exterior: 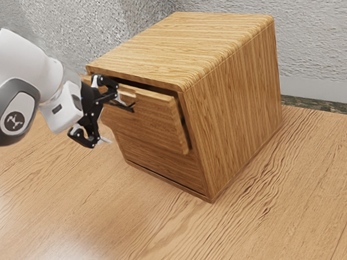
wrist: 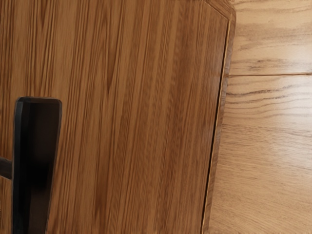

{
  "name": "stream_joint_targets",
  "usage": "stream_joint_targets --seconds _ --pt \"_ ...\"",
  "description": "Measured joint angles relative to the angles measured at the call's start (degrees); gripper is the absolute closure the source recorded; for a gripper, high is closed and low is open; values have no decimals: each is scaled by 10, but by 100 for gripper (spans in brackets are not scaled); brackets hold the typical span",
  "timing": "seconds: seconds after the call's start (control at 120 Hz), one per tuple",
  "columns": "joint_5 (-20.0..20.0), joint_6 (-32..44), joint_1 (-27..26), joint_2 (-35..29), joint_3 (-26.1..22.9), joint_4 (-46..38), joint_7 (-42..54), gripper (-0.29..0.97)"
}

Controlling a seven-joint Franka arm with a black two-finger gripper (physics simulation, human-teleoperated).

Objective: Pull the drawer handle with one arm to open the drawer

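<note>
You see drawer (exterior: pixel 151 124) partly out of cabinet (exterior: pixel 233 97), jutting toward exterior view's left, dark gap at its top. Gripper (exterior: pixel 105 113) spread wide, handle (exterior: pixel 123 105) between fingers, not clamped. Your remaining job: pull farther out.

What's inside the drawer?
The drawer is out only a little, so just a narrow dark gap shows behind its front, under the cabinet top. Anything inside is hidden by the drawer's front and the cabinet.
</note>
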Motion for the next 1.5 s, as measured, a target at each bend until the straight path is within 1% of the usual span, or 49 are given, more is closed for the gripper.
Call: stream_joint_targets --seconds 0.05,0.2,0.217,0.25,0.467,0.567,0.633,0.85,1.033,1.167,1.333,1.383,1.408,1.433,1.5 --pt "1 -1 1 -14 1 -8 1 2" --pt "3 -4 16 -34 0 -26 3 -7" --pt "3 -4 17 -36 0 -29 3 -6" --pt "2 -6 18 -40 0 -33 3 0" --pt "2 -13 28 -64 -3 -58 5 -1" --pt "1 -16 67 -94 -39 -81 5 2" --pt "1 -18 81 -109 -51 -96 5 -1" --pt "0 -24 124 -152 -85 -140 4 -1" --pt "2 -35 142 -185 -99 -153 3 0" --pt "1 -38 149 -190 -107 -155 1 0" --pt "-1 -41 150 -198 -108 -176 -3 -2" --pt "0 -42 151 -205 -108 -180 -3 -1" --pt "1 -44 153 -209 -108 -182 -4 2" --pt "1 -45 156 -214 -111 -183 -4 7" --pt "1 -50 166 -231 -116 -191 -5 11"
